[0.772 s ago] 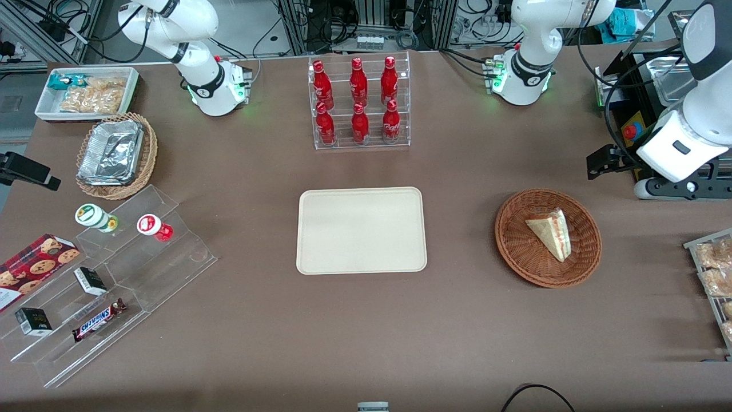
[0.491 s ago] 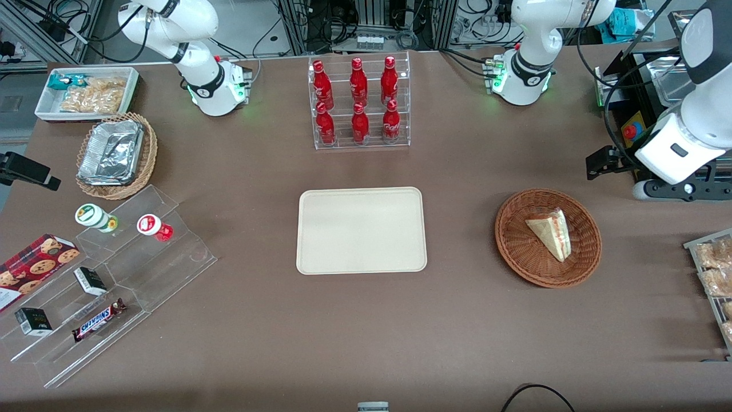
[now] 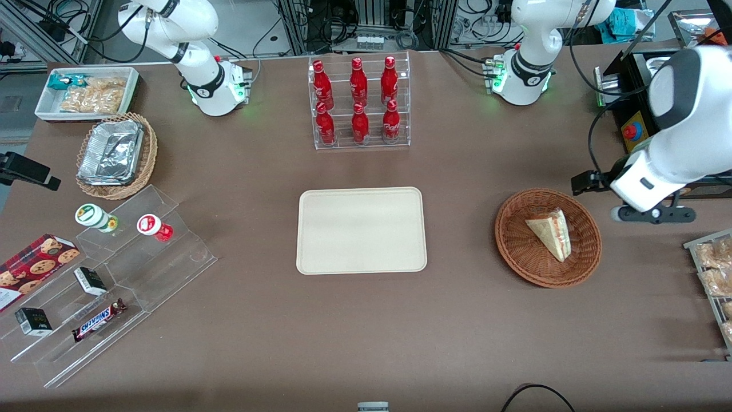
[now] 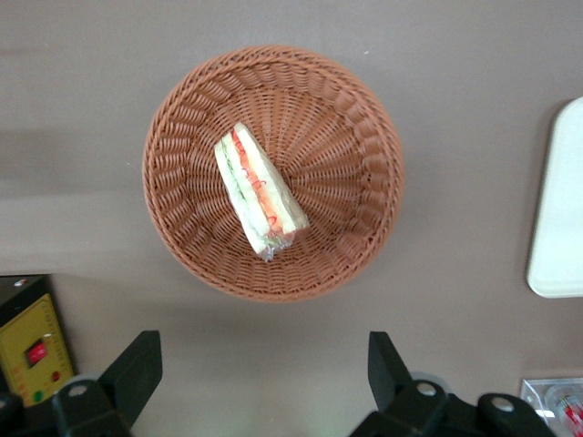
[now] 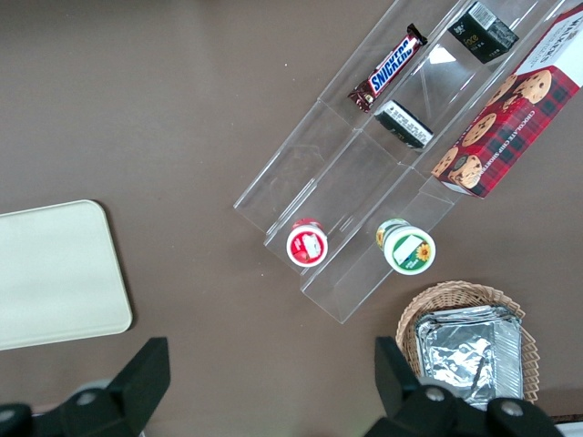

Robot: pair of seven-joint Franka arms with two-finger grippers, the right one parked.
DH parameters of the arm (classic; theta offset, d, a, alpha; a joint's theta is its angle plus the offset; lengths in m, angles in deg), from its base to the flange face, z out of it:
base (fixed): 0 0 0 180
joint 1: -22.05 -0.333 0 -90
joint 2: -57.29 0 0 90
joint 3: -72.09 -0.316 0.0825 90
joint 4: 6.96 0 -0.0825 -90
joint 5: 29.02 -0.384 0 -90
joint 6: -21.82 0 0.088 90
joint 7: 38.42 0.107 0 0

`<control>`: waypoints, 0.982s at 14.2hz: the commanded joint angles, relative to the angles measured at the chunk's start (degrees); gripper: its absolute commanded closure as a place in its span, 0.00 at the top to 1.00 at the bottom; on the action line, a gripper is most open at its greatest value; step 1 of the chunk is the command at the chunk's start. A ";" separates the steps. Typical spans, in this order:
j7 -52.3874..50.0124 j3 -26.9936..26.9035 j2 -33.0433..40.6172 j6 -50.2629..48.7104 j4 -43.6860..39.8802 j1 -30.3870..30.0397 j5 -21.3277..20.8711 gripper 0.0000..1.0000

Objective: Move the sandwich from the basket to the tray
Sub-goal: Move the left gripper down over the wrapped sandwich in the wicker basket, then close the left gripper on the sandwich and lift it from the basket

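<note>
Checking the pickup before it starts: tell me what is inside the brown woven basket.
The basket holds one sandwich, lying on its side with the filling showing. The weave beneath it is covered. The open tool hangs above the table beside the basket, touching nothing.

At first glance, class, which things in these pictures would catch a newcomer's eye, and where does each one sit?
The triangular sandwich lies in the round reddish-brown wicker basket toward the working arm's end of the table. The bare cream tray sits mid-table, with a clear rack of red bottles farther from the front camera. The left gripper hangs open above the table beside the basket, holding nothing.
</note>
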 commanded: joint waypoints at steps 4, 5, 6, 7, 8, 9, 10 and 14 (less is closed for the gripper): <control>-7.66 -0.15 1.72 17.31 14.89 -0.71 -0.28 1.00; -9.32 -0.15 2.07 21.35 17.79 -0.71 -0.28 1.00; -11.78 -0.15 2.34 25.39 20.60 -1.15 -0.20 1.00; -15.54 -0.15 2.17 28.56 22.28 -1.50 -0.28 1.00; -21.50 -0.07 1.47 29.38 22.47 -1.59 -0.20 1.00; -27.30 -0.07 0.33 29.65 22.30 -1.51 -0.20 1.00; -31.79 -0.07 -0.12 30.35 22.38 -1.51 -0.20 1.00; -44.03 -0.07 -3.89 35.70 22.65 -1.51 -0.11 1.00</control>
